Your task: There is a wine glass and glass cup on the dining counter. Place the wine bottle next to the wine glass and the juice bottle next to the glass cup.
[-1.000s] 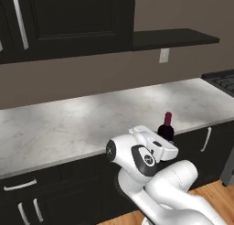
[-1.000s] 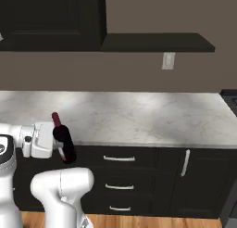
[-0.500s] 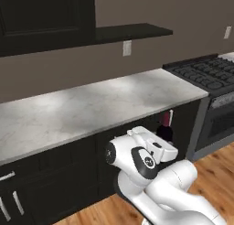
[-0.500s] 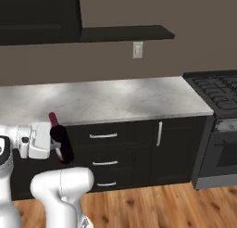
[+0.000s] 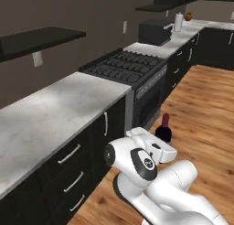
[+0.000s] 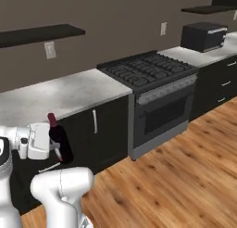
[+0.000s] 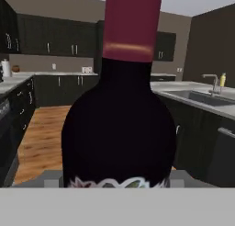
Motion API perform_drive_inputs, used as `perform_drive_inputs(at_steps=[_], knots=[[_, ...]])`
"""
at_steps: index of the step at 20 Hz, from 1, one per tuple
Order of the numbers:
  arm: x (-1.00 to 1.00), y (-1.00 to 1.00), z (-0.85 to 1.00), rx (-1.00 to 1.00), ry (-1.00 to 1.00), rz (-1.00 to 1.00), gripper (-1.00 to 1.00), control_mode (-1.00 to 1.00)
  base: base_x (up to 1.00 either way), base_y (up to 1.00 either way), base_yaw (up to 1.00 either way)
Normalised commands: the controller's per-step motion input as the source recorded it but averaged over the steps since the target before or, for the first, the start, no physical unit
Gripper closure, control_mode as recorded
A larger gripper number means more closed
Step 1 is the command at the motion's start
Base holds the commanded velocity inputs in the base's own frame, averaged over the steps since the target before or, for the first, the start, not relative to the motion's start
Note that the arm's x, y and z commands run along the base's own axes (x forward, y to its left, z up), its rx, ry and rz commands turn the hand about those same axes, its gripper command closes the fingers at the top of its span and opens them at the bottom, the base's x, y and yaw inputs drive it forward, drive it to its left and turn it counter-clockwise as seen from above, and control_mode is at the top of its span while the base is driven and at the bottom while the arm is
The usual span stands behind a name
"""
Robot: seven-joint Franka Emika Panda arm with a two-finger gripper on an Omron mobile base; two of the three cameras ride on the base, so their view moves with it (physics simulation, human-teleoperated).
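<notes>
Carry phase, wine bottle in transit. The hand [image 6: 54,146] is closed on the wine bottle [image 6: 59,138], gripping it low on the body; the bottle stands upright in the grip, red-capped neck up, long axis vertical. In the left base view the wine bottle [image 5: 163,129] rises just past the hand's white housing, over the wood floor [image 5: 205,109] and in front of the stove [image 5: 132,71].

The hand view looks past the wine bottle [image 7: 120,124], which blocks the middle of the frame. To the right of the bottle lies the dining counter [image 7: 202,101], with the tap [image 7: 212,82] and a small yellow bottle [image 7: 222,80] beside it, probably the juice bottle; too small to confirm. All of this is well apart from the hand.

Key relation: the dining counter lies ahead of the hand and off to the right of the bottle. The wine glass cannot be made out at this range.

Judgement: the first placement is not yet done; the base likely needs to close on the dining counter before the bottle can be set down upright.
</notes>
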Motion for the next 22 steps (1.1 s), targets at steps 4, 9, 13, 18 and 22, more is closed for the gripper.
perform_drive_inputs(at_steps=[4,9,13,18,22], knots=[[0.0,0.0,0.0,0.0,0.0,0.0,1.0,1.0,-0.37,0.06,-0.66],[0.0,0.0,0.0,0.0,0.0,0.0,1.0,1.0,-0.54,0.1,-0.51],[0.0,0.0,0.0,0.0,0.0,0.0,1.0,1.0,-0.63,0.1,-0.44],[0.0,0.0,0.0,0.0,0.0,0.0,1.0,1.0,-0.73,0.09,-0.33],[0.0,0.0,0.0,0.0,0.0,0.0,1.0,1.0,-0.53,-0.4,-0.22]])
